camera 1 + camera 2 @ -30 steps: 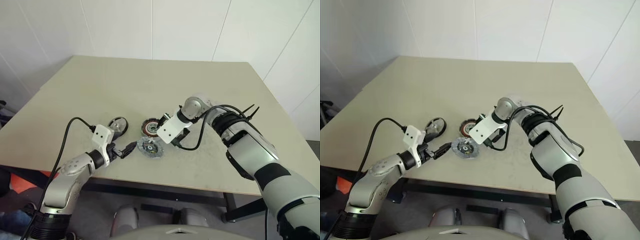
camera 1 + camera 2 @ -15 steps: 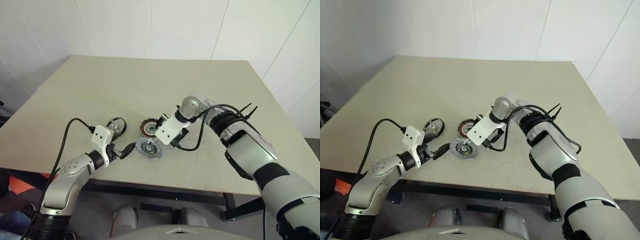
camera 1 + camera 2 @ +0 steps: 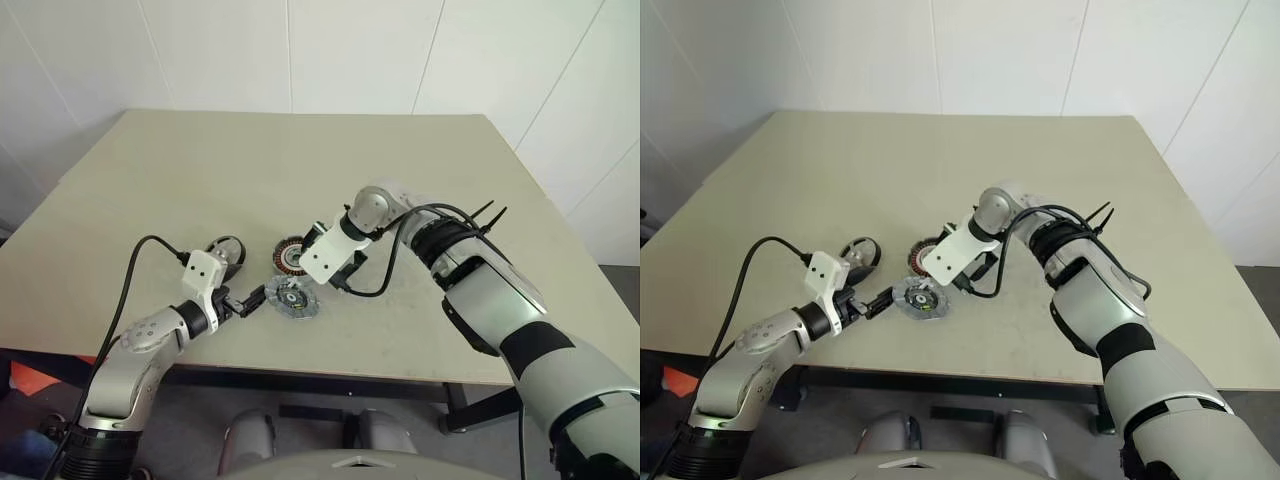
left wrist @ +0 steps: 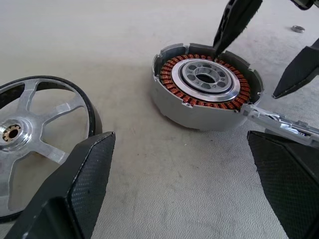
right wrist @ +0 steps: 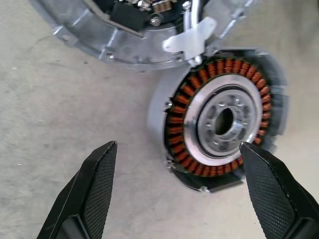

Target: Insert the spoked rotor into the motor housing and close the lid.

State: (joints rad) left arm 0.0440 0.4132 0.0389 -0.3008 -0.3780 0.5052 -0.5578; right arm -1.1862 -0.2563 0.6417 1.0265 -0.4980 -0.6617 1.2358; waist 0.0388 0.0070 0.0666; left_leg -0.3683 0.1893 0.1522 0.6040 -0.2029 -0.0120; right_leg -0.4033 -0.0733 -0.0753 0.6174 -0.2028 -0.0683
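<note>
The right end effector (image 5: 177, 148) has been carried a little to the left and up over the last second. It is now poised above the motor housing (image 5: 224, 122), pointing steeply down with its fingers spread wide, one over the copper ring and the other over the bare counter beside the housing. Nothing is pinched. This is judged to be an approach to the housing, not yet a grasp.

The left end effector (image 3: 256, 296) has been kept still. It is spread wide as well and holds nothing. The rim of a flat grey plate (image 3: 294, 298), with dark parts mounted on it, lies just beside one of its fingers.

The spoked rotor (image 4: 30, 134) rests tilted on the counter (image 3: 300, 170), left of the housing and apart from it, untouched. The insertion is therefore judged not yet begun, and the lid is not yet closed.

All three parts are clustered near the near edge of the counter, and the grey plate lies closest to that edge. A push towards the near side could send it off. Wide bare surface is left to the far side and to both sides. Between the two arms the space is tight, so a lift of the housing or rotor is best made straight up.
</note>
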